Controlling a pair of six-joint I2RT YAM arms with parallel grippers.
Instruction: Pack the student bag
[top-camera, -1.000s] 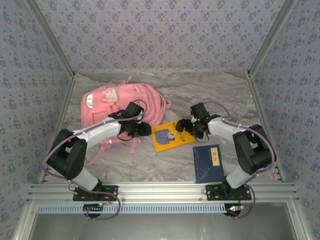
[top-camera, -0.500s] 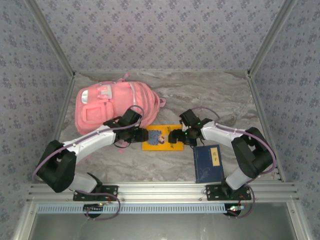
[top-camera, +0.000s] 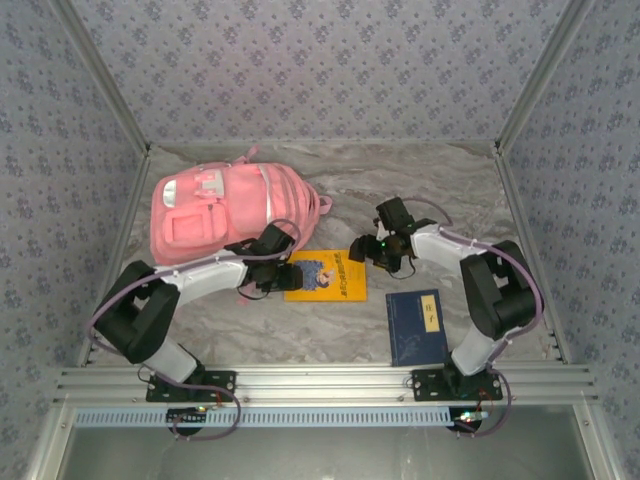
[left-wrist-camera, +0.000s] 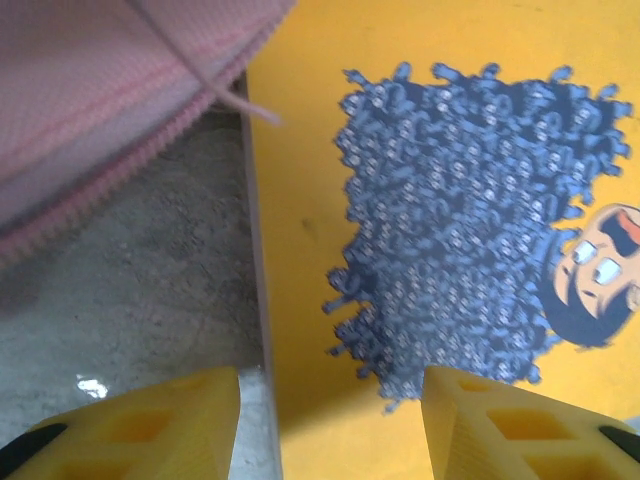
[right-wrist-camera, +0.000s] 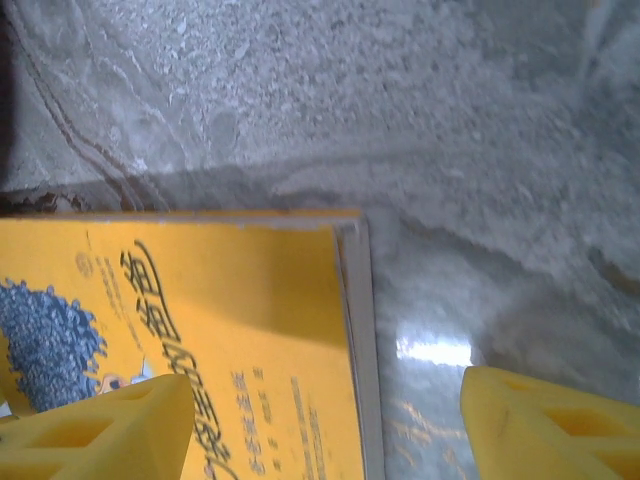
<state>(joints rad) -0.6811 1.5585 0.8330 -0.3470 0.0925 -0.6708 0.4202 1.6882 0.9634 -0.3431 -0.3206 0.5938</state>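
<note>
Now right fingers (right-wrist-camera: 100, 430) spread, shifted along yellow book (top-camera: 325, 277), left fingers (left-wrist-camera: 150, 430) spread astride its edge.

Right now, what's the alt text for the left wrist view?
Open left gripper straddles the edge of a yellow book with a cartoon face, flat on the grey table. The pink student bag lies at upper left.
</note>
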